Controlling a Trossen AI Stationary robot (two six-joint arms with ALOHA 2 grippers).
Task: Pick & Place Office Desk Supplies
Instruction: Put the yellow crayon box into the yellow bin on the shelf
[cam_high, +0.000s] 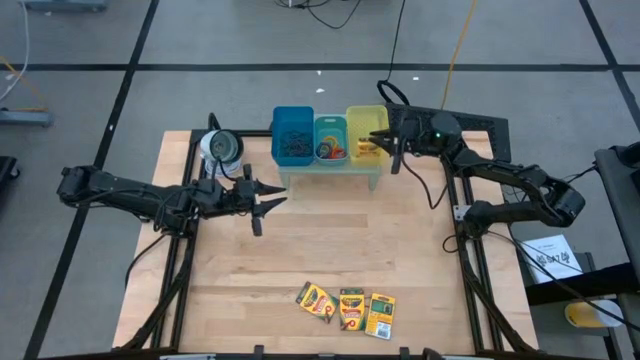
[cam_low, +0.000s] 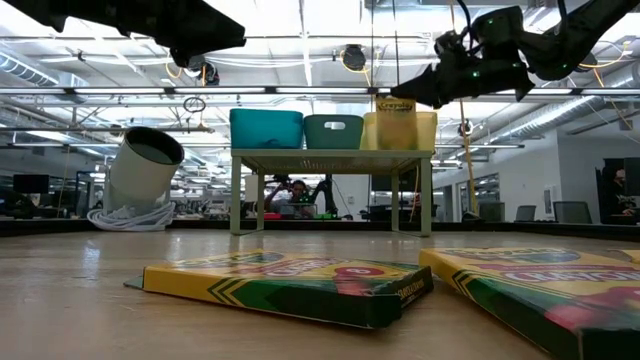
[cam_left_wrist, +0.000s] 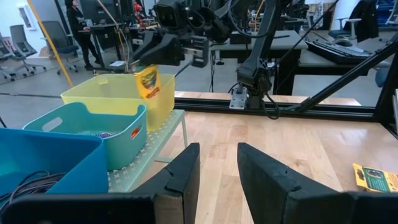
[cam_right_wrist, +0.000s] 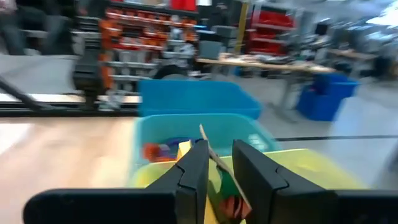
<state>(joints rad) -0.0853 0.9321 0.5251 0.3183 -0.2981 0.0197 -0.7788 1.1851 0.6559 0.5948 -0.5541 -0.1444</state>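
Observation:
My right gripper (cam_high: 384, 140) is over the yellow bin (cam_high: 366, 118), shut on a yellow-and-green crayon box (cam_left_wrist: 148, 81). Three more crayon boxes (cam_high: 349, 307) lie flat near the table's near edge. Coloured ring bands (cam_high: 331, 152) are in the teal bin (cam_high: 331, 128), and dark wiry loops (cam_high: 293, 143) in the blue bin (cam_high: 292, 117). My left gripper (cam_high: 268, 201) is open, in the air left of the table's middle, pointing toward the right edge and touching nothing. My right gripper pinches the crayon box between its two fingers (cam_right_wrist: 194, 167) at the box's upper end (cam_left_wrist: 145, 70), coming from the table's right side and pointing nearly level. The box hangs upright below the fingers, lifted clear of the table, with its lower end (cam_low: 396, 140) at the height of the yellow bin's wall.
The three bins stand side by side on a small pale rack (cam_high: 330, 172) at the table's far edge. A round silvery-white roll (cam_high: 220, 148) lies tipped at the far left. Bare wood lies between the rack and the crayon boxes. People (cam_low: 296, 195) are in the room beyond.

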